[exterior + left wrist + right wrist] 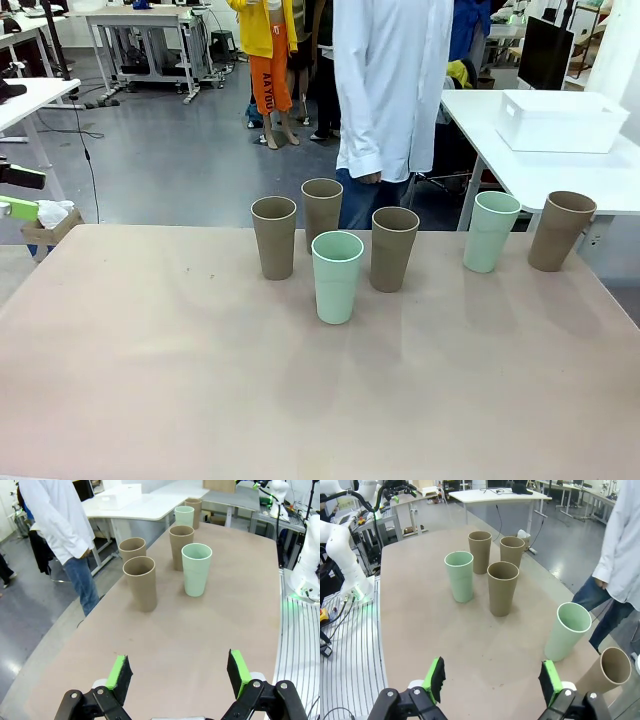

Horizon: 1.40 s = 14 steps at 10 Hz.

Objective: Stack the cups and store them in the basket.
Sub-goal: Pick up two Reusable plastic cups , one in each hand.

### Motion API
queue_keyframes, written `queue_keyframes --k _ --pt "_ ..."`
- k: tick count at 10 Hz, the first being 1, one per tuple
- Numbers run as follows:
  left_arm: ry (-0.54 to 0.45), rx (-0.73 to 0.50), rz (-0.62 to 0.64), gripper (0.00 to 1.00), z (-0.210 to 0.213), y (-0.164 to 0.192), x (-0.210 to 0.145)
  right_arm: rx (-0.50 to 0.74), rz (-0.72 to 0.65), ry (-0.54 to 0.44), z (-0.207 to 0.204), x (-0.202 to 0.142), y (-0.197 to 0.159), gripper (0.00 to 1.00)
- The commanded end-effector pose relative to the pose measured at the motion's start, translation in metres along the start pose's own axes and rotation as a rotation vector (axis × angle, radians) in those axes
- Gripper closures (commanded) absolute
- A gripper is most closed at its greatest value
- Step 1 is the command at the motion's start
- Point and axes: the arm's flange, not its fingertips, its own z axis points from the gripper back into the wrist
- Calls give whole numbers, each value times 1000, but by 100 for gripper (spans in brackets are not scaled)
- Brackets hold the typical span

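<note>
Left wrist view: cups (196, 570) well ahead of left gripper (179, 673), jaws spread.

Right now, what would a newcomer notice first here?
Upright on the table: three brown cups and a mint cup clustered at the far middle, a second mint cup and fourth brown cup far right. The basket sits apart on a white side table; a person stands at the far edge.
</note>
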Motion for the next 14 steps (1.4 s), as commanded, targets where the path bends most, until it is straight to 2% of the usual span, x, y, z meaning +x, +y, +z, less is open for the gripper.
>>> queue_keyframes --k 1,14 --pt "-26 -1 -20 0 -1 2 0 -1 27 -27 0 2 -4 0" --pt "-26 -1 -20 0 -1 2 0 -1 27 -27 0 2 -4 0"
